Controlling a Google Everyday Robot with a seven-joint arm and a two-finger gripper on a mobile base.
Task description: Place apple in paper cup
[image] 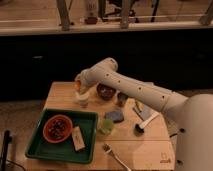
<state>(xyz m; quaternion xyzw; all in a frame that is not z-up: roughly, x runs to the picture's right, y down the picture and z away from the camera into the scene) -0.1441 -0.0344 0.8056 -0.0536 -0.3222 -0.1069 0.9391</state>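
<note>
Gripper (80, 89) is over the far-left part of the table (150, 145), directly above the paper cup (83, 100). It is about half open and still opening; I can't tell whether it has hold of anything. Apple (77, 84) shows as an orange spot right at the gripper, just above the cup's rim; whether it touches the cup is unclear. Dark red bowl (106, 92) sits just right of the paper cup, with the small dark grey cup (121, 98) right of that. Green tray (37, 145) is near left, holding an orange bowl (57, 128). Translucent green cup (105, 126) stands just right of the tray.
</note>
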